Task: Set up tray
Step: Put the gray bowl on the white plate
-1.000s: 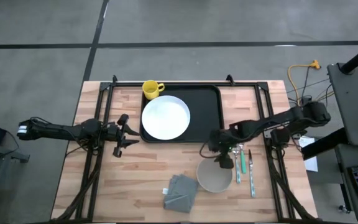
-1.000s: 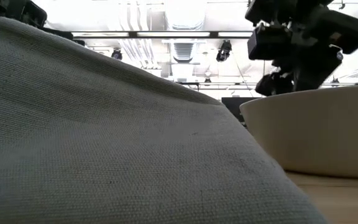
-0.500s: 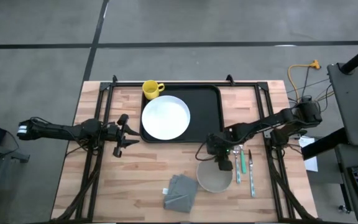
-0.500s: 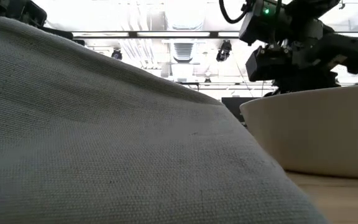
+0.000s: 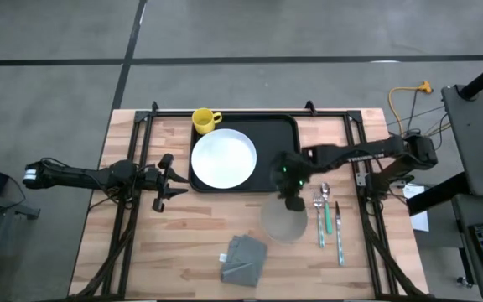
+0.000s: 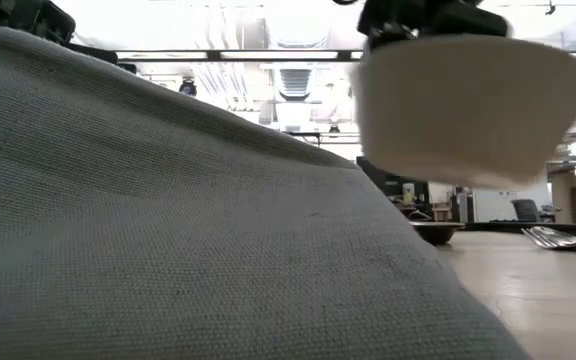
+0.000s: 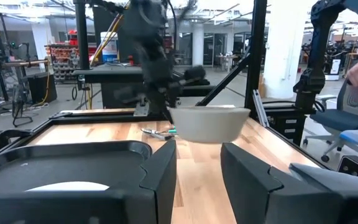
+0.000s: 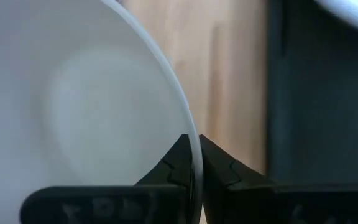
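The black tray (image 5: 279,138) lies at the table's far middle and carries a round white plate (image 5: 223,158); a yellow mug (image 5: 205,120) stands at its far left corner. My right gripper (image 5: 292,200) is shut on a pale bowl (image 5: 285,223), held above the table just near of the tray's right part. The low view shows the bowl (image 6: 468,110) in the air. My left gripper (image 5: 171,179) waits open left of the tray, its fingers (image 7: 166,180) with nothing between them. My right gripper pinches the bowl's rim (image 8: 191,158) on the side nearest the tray, one finger inside the bowl and one outside. The fingers come from above, pointing down. The bowl hangs below them, mouth up, lifted clear of the table (image 6: 528,290).
A grey folded napkin (image 5: 244,258) lies near the front edge and fills the low view's foreground (image 6: 168,230). A fork, a spoon and a green-handled utensil (image 5: 329,222) lie right of the bowl. Black frame rails (image 5: 132,168) run along both table sides.
My right gripper has shut on the bowl's rim and risen, moving toward the far edge and the tray. The bowl, which stood on the table, is now lifted clear and has gone the same way.
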